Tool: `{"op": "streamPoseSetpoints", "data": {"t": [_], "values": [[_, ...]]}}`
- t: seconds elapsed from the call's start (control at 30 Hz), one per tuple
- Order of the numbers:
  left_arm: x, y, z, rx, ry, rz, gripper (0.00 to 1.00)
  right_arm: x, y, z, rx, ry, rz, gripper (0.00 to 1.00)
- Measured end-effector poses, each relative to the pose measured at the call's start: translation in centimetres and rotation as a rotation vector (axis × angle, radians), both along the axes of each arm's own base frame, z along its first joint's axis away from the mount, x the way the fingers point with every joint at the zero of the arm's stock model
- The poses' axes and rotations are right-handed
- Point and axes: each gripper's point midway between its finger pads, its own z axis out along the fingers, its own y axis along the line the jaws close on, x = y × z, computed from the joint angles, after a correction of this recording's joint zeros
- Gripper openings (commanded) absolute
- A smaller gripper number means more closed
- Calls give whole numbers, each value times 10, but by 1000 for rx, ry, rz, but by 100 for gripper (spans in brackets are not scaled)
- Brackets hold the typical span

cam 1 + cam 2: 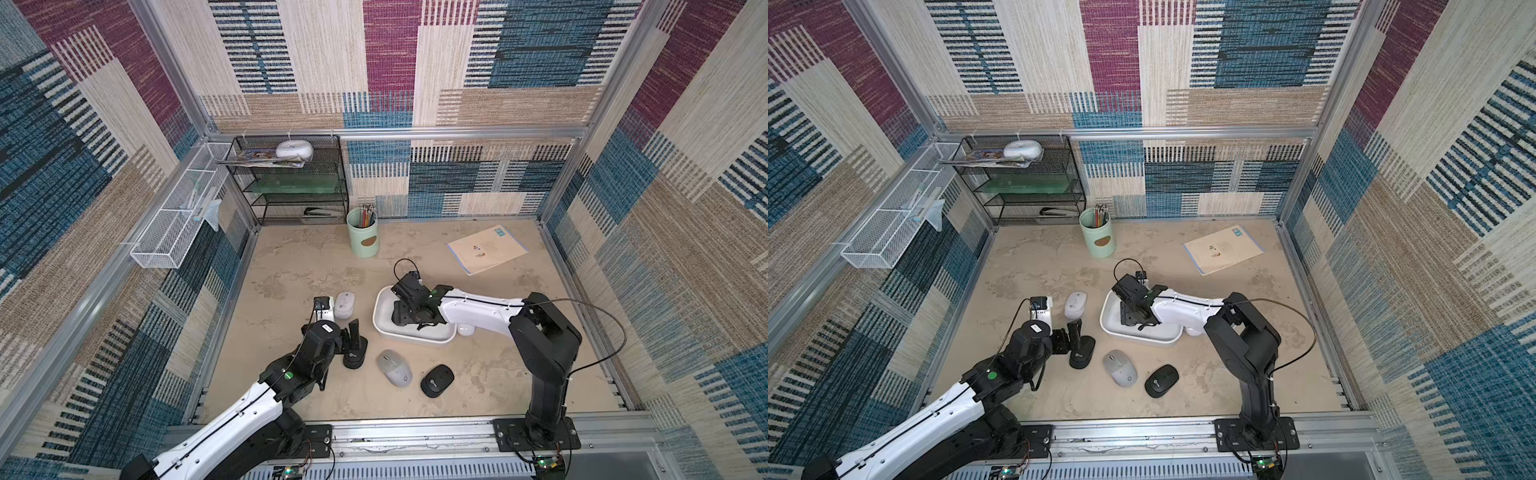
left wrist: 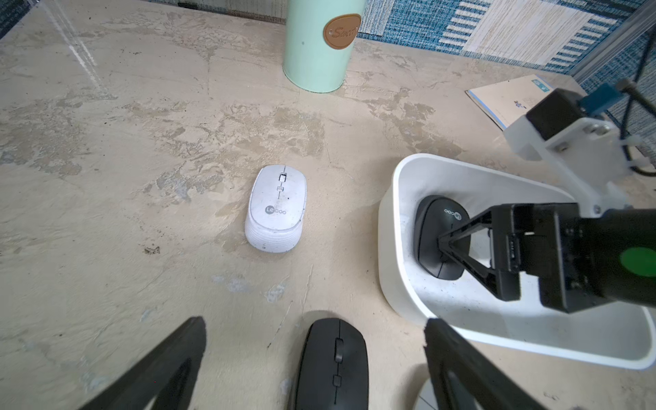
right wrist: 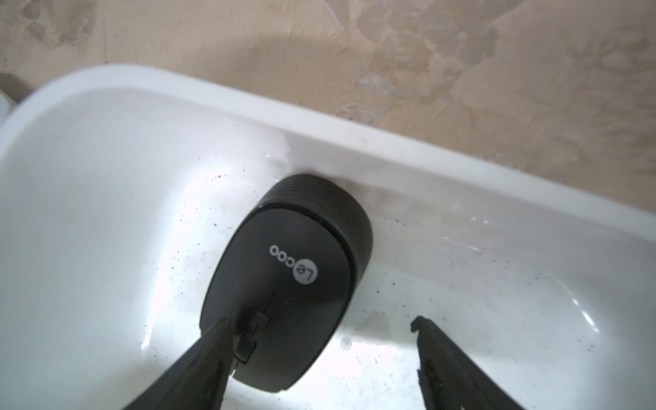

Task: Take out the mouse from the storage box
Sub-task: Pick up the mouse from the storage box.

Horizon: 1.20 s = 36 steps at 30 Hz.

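The white storage box (image 1: 377, 311) (image 1: 1105, 311) sits mid-table, and a black mouse (image 3: 294, 269) (image 2: 431, 227) lies inside it against one wall. My right gripper (image 3: 321, 321) (image 1: 405, 316) reaches down into the box and is open. One of its fingers (image 3: 213, 340) crosses the mouse's top by the scroll wheel. The other stands clear over bare box floor. My left gripper (image 2: 315, 323) (image 1: 353, 332) is open, well above the table left of the box. A second black mouse (image 2: 333, 362) lies on the table below its fingers, untouched.
On the table lie a white mouse (image 1: 345, 304), a grey mouse (image 1: 394, 368) and a black mouse (image 1: 436, 380). Another white one (image 1: 466, 330) peeks out beside the box. A mint pen cup (image 1: 363, 237), a booklet (image 1: 486, 249), a black mesh rack (image 1: 291, 183) and a white wire basket (image 1: 174, 224) stand further back.
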Motion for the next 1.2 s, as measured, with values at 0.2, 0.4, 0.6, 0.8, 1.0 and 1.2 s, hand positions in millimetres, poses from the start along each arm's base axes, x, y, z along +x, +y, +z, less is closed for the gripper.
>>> {"op": "streamPoseSetpoints", "data": {"t": [0.2,0.4,0.6,0.8,1.0,1.2], "values": [[0,0,2,-4,-5,0,100,2,5,11,30,-11,-3,87],[-1,1,6,-15,-19,0,100,16,25,6,56,3,-25,92],[-1,1,10,-25,-33,0,100,19,28,-7,32,38,-52,91],[-2,0,10,-28,-30,-4,100,18,29,-14,10,50,-60,87],[-2,-1,10,-32,-27,-13,100,18,24,-22,-34,49,-69,83],[-2,-2,8,-31,-21,-16,100,13,9,-23,-75,40,-90,79]]}}
